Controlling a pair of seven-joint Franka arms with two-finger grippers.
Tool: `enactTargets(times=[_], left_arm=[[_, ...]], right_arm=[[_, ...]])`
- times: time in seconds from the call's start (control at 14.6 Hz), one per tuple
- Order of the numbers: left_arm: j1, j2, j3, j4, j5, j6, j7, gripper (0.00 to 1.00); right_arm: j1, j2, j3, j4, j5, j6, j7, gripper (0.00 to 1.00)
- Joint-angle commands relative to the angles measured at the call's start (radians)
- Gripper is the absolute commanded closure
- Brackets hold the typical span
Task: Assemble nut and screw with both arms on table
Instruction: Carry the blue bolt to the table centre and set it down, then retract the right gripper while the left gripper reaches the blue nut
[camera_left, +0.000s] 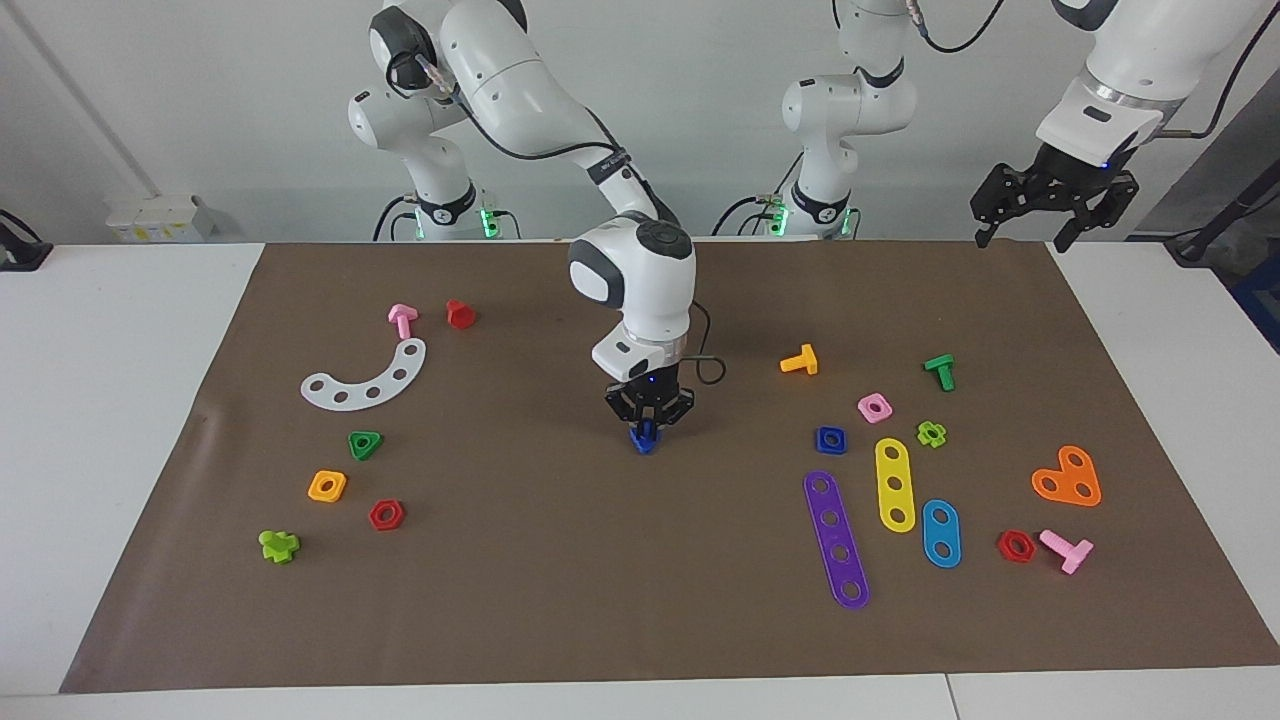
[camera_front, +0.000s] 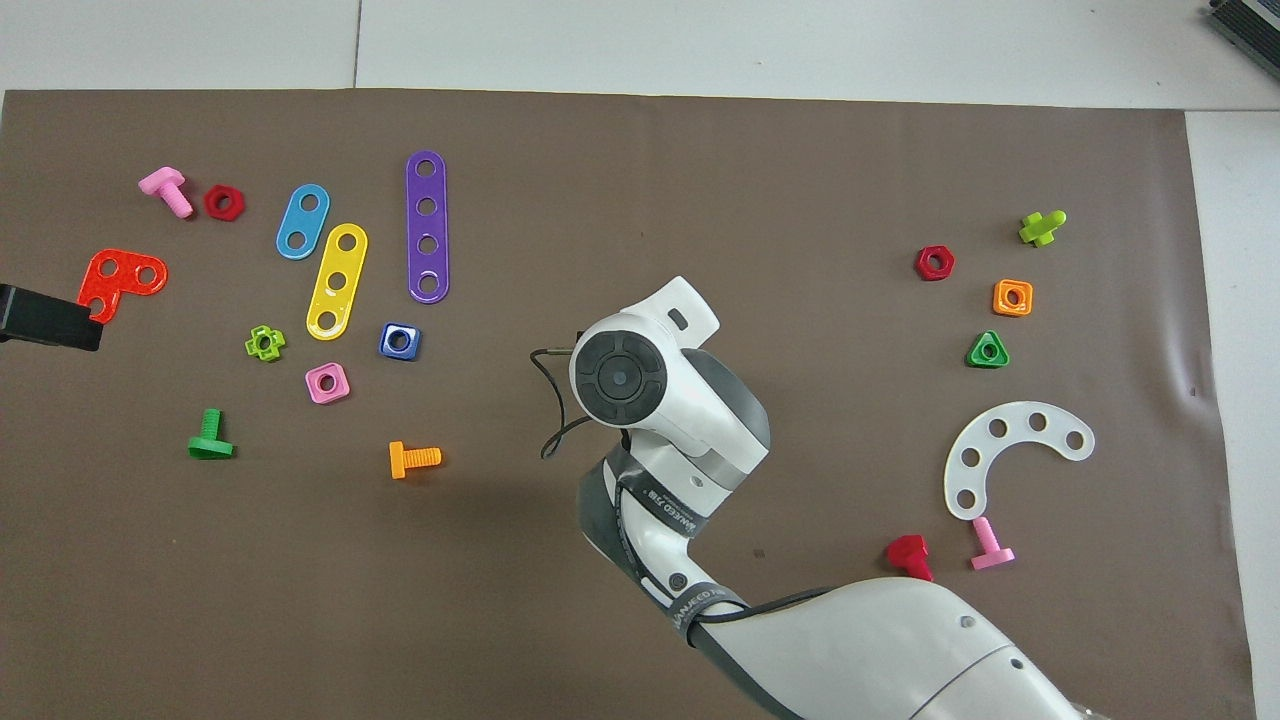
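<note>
Placement step: right gripper (camera_left: 648, 428), low at mid-mat, fingers closed around the screw (camera_left: 644, 440), which looks to touch the mat. Left gripper (camera_left: 1050, 200) waits spread wide. Next, likely: fetch the nut (camera_left: 830, 439), lying toward the left arm's end.

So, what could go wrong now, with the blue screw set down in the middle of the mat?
1. The right gripper is low on the mat, its fingertips around the screw; the small screw may tip or roll on release.
2. The nut lies close to the pink square nut and the purple strip, so the left gripper, waiting open above the mat's corner, may bump them when picking it.
</note>
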Motion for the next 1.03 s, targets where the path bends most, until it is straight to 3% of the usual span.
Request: enactTargets(times=[0.0,0.14,0.41,0.68,0.96], left_arm=[[0.010,-0.031,-0.007,-0.038,0.009,0.010,0.007,0.00],[0.010,-0.033,-0.007,-0.039,0.009,0.004,0.001,0.00],[-0.003,-0.048,-0.008,-0.093,0.010,0.084,-0.090,0.00],[-0.010,-0.041,-0.016,-0.177,0.010,0.210,-0.093,0.00],[-0.081,-0.007,-0.016,-0.295,0.010,0.387,-0.183,0.00]], right_arm=[[-0.013,-0.017,0.008,-0.044,-0.017,0.047,0.030,0.00],[-0.031,-0.049,0.005,-0.036,-0.017,0.034,0.039,0.00],[-0.168,-0.198,0.010,-0.041,0.000,-0.103,-0.080,0.00],[-0.344,-0.308,0.007,-0.038,0.228,-0.213,-0.353,0.00],[-0.516,-0.434,0.008,-0.029,0.303,-0.379,-0.545,0.00]])
